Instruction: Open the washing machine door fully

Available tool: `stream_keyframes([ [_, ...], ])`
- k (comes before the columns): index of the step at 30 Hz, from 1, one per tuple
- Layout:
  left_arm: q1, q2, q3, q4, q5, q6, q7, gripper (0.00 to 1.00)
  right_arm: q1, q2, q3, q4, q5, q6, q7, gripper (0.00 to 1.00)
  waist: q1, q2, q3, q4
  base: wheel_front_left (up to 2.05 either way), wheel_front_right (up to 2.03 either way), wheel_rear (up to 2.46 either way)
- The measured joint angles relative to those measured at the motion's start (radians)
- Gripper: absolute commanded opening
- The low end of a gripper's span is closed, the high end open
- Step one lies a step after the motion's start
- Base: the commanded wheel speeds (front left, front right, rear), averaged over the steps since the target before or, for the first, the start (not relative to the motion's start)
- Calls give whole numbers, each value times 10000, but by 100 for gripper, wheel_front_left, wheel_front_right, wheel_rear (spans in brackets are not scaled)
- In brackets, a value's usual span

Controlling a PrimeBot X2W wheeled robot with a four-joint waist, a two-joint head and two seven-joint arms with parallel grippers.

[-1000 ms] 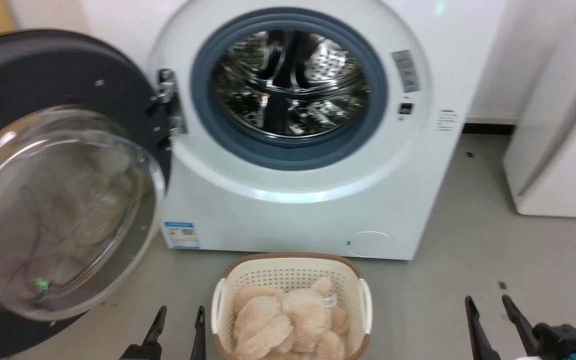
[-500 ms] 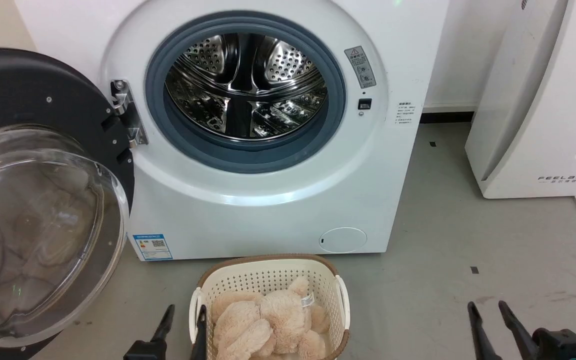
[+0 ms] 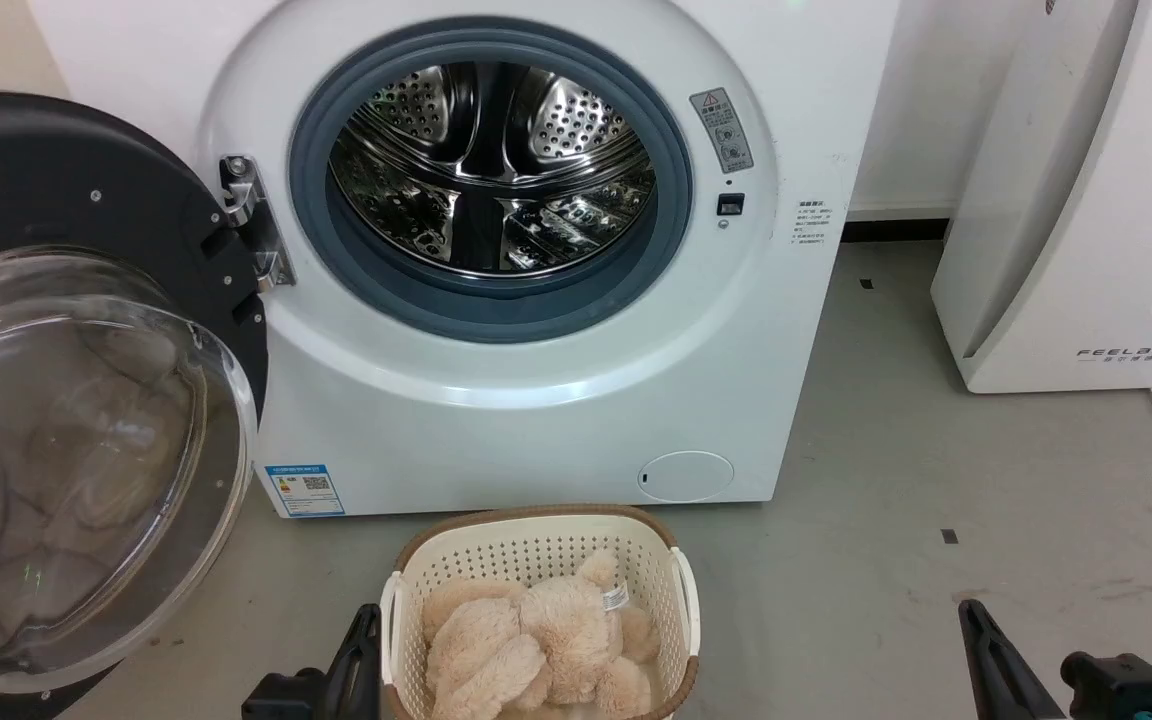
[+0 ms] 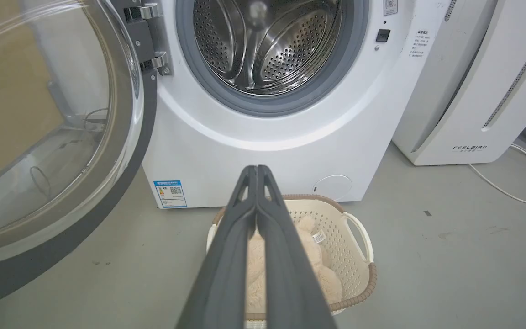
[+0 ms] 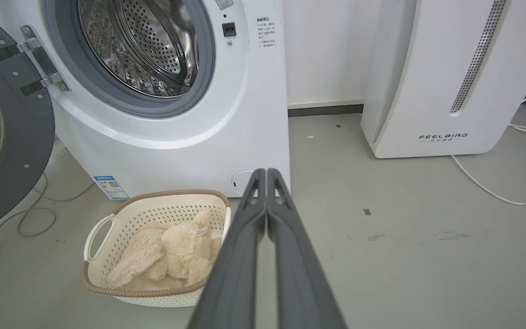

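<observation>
The washing machine (image 3: 536, 430) stands straight ahead, its steel drum (image 3: 491, 165) exposed inside the grey rubber ring. The washing machine door (image 3: 86, 170) is swung wide to the left on its hinge, with the matte dark-grey inner face and clear glass bowl (image 3: 66, 450) turned toward me. The door (image 4: 62, 246) also fills the left of the left wrist view. My left gripper (image 3: 368, 628) is shut and empty, low beside the basket, well short of the door. My right gripper (image 3: 972, 612) is shut on nothing at the lower right. In the wrist views the left gripper (image 4: 257, 170) and right gripper (image 5: 266, 172) have their fingers pressed together.
A cream laundry basket (image 3: 536, 516) holding a beige plush toy (image 3: 526, 640) sits on the floor before the machine, between my grippers. A white FEELBIRD appliance (image 3: 1086, 200) stands to the right, its white cable (image 5: 496, 194) trailing over the grey floor. Dark cables (image 5: 30, 219) lie under the door.
Both grippers have gone from open to shut in the head view. The head camera shifted a second ago, then settled. The door has stayed put.
</observation>
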Motion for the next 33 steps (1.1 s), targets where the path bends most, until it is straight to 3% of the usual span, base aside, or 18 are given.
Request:
stream_keyframes([
  [33, -133, -159, 456, -612, 495, -186, 692, 0, -356, 2, 163, -383, -426, 0, 313, 0, 0, 0, 161, 115, 0, 0, 0],
])
